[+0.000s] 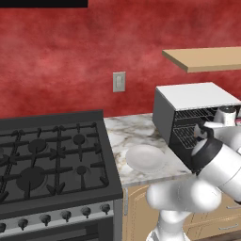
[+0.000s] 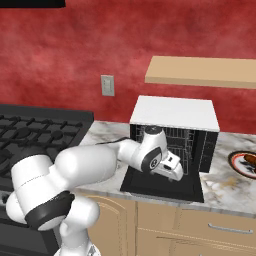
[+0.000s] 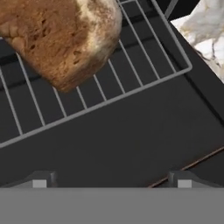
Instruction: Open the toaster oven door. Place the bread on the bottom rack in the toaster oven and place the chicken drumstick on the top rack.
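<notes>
The end effector [image 3: 111, 181] is open wide and holds nothing; its two tips sit far apart, low over the oven door [image 3: 131, 144]. The door lies flat and open on the desk [image 2: 225, 192]. Just past it, the bread [image 3: 57, 37] rests on a wire rack [image 3: 144, 70] inside the toaster oven [image 2: 172, 112]. A white plate [image 1: 145, 157] sits on the desk beside the oven. Farther right, the chicken drumstick [image 2: 248, 161] lies on another plate [image 2: 236, 164].
</notes>
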